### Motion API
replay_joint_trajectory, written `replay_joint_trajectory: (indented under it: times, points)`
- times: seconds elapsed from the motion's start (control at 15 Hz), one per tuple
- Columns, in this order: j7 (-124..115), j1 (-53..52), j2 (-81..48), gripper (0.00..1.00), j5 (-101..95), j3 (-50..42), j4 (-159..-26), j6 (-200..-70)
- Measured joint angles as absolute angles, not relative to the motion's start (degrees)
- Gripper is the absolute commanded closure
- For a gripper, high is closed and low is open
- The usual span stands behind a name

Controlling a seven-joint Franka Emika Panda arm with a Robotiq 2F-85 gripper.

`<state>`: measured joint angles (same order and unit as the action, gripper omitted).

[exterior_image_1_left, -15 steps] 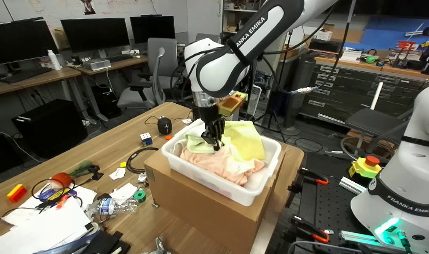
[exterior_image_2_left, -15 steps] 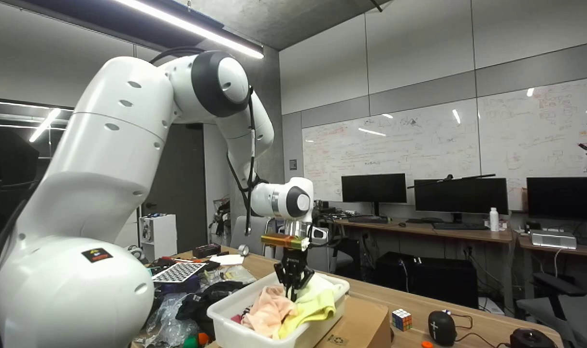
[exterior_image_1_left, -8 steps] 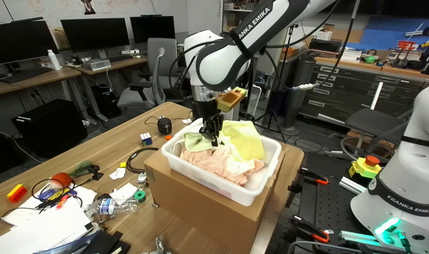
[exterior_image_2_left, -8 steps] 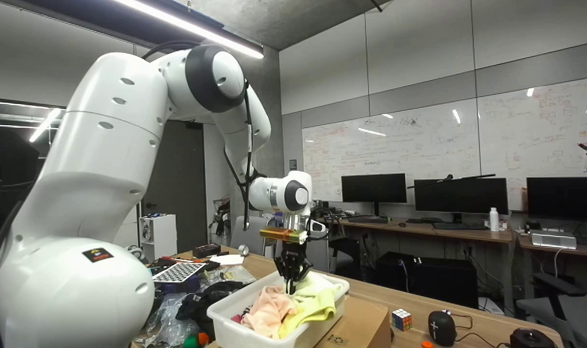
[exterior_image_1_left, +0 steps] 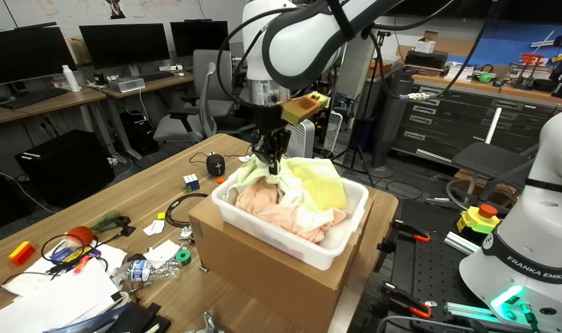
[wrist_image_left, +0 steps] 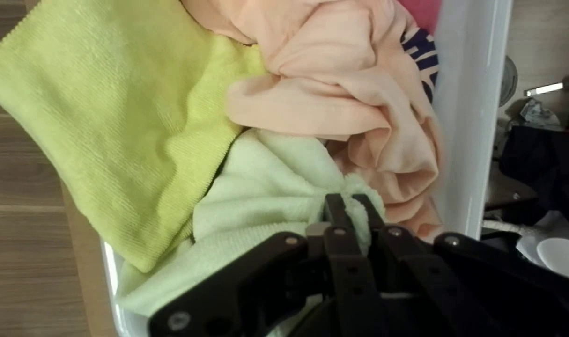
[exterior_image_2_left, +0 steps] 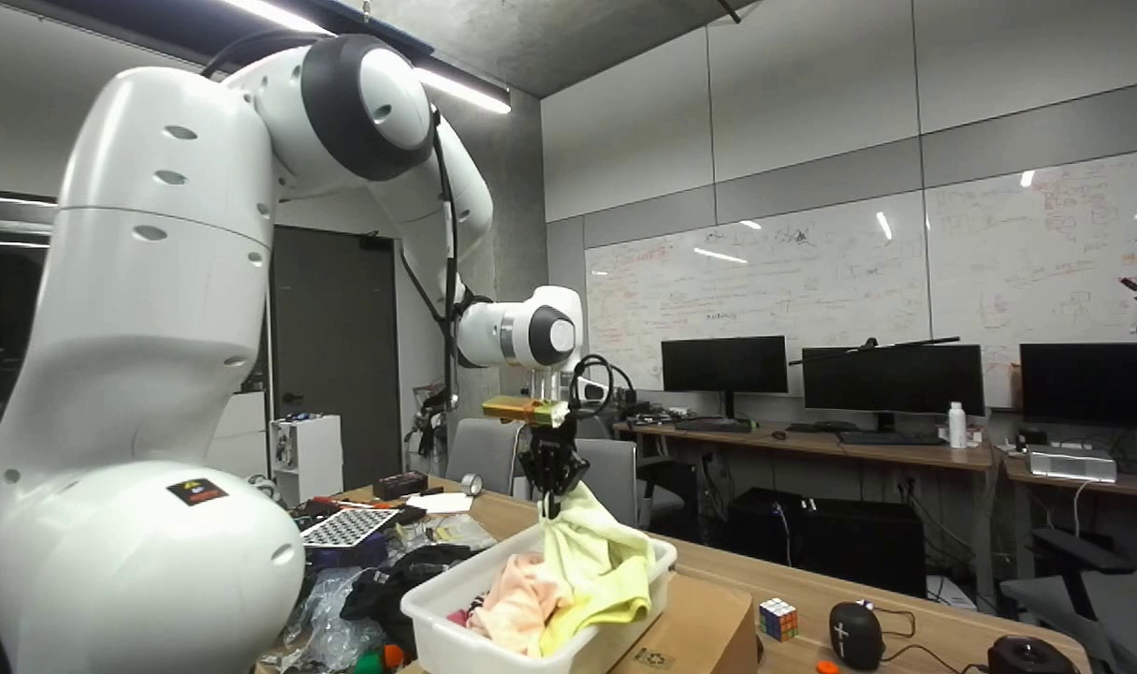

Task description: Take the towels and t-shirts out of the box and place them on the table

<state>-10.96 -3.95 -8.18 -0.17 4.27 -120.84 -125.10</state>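
Now fingers (wrist_image_left: 336,213) pinch bunched fold of pale green towel (wrist_image_left: 256,201). Top pokes above white box (exterior_image_1_left: 276,239), rest inside. Towel probably light, floppy, not slippery, hard to break. Thick fold seems good to hold; yellow towel (wrist_image_left: 144,121) may tag along.

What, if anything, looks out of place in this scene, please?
A plastic bottle lies on its side beside loose papers; a bottle usually stands upright. No spill shows around it. In the wrist view, the yellow towel reaches past the white box's rim.
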Motion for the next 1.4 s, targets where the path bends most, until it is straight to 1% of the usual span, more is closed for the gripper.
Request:
replay_joint_trajectory:
  times: [0.33,0.73,1.13,1.4]
  points:
    - [-17.6,-6.1,0.7,0.98,-0.2,5.5,-123.4,-125.2]
    - [-26.6,-6.9,12.7,0.98,-0.2,9.2,-127.8,-125.7]
    - [-36.2,-7.7,25.7,0.98,-0.2,16.4,-140.3,-130.1]
    - [-42.7,-10.0,31.9,0.98,0.2,21.5,-148.1,-131.8]
